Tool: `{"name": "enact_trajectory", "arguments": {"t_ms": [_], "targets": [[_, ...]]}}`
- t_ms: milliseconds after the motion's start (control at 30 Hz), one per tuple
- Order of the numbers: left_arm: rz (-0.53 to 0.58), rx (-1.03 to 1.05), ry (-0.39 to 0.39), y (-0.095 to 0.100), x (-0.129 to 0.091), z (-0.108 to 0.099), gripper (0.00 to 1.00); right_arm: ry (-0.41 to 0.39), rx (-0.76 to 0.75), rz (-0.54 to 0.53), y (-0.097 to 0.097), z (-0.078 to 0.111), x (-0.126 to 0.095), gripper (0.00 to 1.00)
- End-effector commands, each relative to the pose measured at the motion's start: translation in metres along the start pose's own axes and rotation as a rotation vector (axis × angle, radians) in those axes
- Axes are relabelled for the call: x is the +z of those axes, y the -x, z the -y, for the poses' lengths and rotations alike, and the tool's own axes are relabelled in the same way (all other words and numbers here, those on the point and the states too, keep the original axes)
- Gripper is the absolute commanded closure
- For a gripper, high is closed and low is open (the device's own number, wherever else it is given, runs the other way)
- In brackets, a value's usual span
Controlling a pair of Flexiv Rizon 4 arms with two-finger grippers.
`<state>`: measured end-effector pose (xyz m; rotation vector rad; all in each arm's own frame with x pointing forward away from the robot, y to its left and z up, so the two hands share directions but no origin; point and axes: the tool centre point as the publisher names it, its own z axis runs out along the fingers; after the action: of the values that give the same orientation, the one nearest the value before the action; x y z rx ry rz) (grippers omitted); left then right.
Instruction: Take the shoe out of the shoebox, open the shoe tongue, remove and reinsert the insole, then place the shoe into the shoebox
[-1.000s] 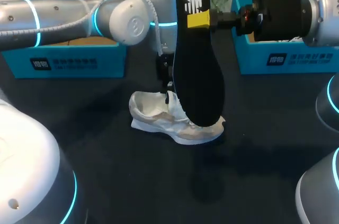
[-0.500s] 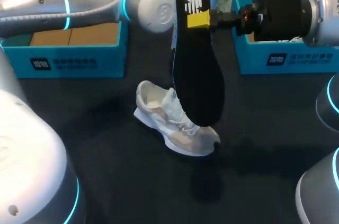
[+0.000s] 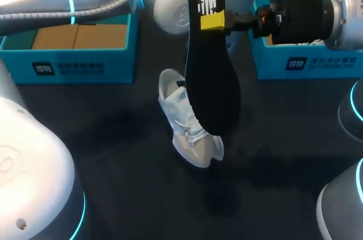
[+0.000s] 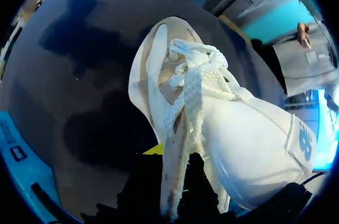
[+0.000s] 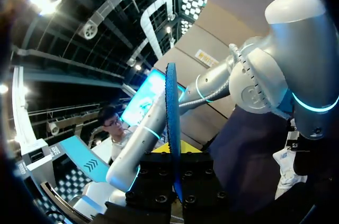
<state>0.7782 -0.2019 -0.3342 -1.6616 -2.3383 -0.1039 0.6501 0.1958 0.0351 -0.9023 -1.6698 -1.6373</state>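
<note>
1 shoe [image 3: 190,126] gripped by left hand [image 4: 172,179], 1 insole [image 3: 210,81] by right hand [image 3: 214,21], 2 shoeboxes [image 3: 74,65] [image 3: 309,63] behind

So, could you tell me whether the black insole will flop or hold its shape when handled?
Probably fairly stiff: the right pincer holds the insole near one end only, yet it hangs straight. Likely light, since that small grip carries it. Being thin, it may bend when pushed into the shoe.
</note>
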Motion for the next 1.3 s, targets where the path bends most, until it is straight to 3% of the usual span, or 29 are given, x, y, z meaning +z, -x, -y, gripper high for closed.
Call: {"name": "enact_trajectory", "arguments": {"t_ms": [33, 367, 600, 867, 1300], "targets": [[0.178, 0.178, 0.149, -0.013, -0.001, 0.004, 1.0, 0.001, 0.001, 0.002, 0.0, 0.0, 0.002, 1.0], [0.178, 0.178, 0.149, -0.013, -0.001, 0.004, 1.0, 0.001, 0.001, 0.002, 0.0, 0.0, 0.002, 1.0], [0.147, 0.242, 0.074, 0.005, 0.012, 0.003, 1.0, 0.001, 0.001, 0.002, 0.0, 0.0, 0.002, 1.0], [0.056, 0.272, 0.129, 0.024, 0.016, 0.004, 1.0, 0.001, 0.001, 0.002, 0.0, 0.0, 0.002, 1.0], [-0.024, 0.288, 0.11, 0.046, 0.045, -0.003, 1.0, 0.001, 0.001, 0.002, 0.0, 0.0, 0.002, 1.0]]}}
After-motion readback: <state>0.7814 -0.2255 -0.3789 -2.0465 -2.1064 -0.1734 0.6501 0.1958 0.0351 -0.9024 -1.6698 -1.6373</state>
